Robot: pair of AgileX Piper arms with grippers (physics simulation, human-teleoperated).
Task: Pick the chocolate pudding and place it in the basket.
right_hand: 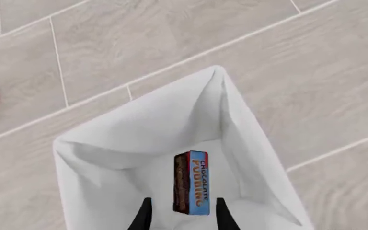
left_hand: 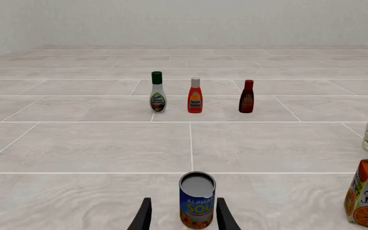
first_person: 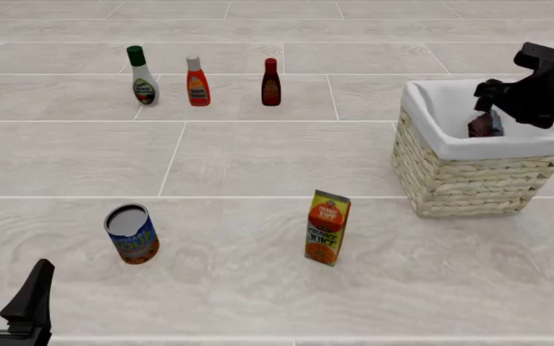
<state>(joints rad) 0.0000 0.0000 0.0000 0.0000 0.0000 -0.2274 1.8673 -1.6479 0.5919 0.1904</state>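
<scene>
The chocolate pudding (right_hand: pixel 191 182) is seen inside the basket (first_person: pixel 469 176), at the right of the table, just under the right gripper (first_person: pixel 489 108). Its fingers (right_hand: pixel 143 218) stand parted either side of the box, apparently clear of it; whether it rests on the white cloth lining (right_hand: pixel 139 134) cannot be told. A straight lift clear of the soft lining and woven wicker rim is judged best. The small, flat-sided carton should stay put. The left gripper (left_hand: pixel 182 218) is open, short of a can (left_hand: pixel 197 199).
</scene>
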